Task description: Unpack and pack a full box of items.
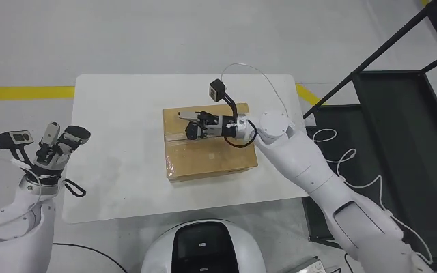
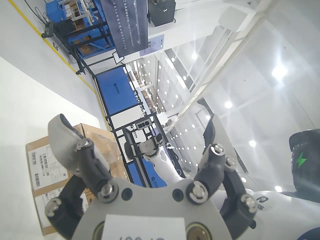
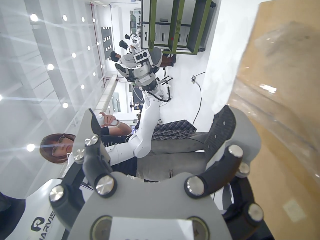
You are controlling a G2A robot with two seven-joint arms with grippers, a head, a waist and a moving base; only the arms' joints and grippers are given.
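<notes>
— So, where's the box [image 1: 205,160]?

— Near the middle of the tabletop [image 1: 116,102], a little closer to the right edge than the left. It's brown cardboard with the flaps shut, sitting flat and slightly skewed to the tabletop's edges.

— Sealed?

— The right wrist view shows clear tape [image 3: 270,106] running across the top [image 3: 282,76]. From the left wrist view you can also see white labels [image 2: 47,162] on the side of the box [image 2: 92,131] that faces the left edge.

— And the right claw [image 1: 191,123]?

— It's over the box top, on the half toward the far edge. It lies on its side, pointing toward the left edge. The fingers are spread wide with nothing between them [image 3: 157,118]. One finger [image 3: 222,126] sits very close to the cardboard, but I can't tell whether it touches.

— Left claw [image 1: 65,133]?

— Well apart from the box, just off the tabletop's left edge and about midway along it. It's tilted upward, away from the surface. Its fingers are wide apart too [image 2: 135,123], gripping nothing.

— Anything else around?

— A black metal rack [image 1: 396,102] stands on the floor past the right edge. A yellow floor line [image 1: 34,92] runs beyond the far-left corner.
</notes>
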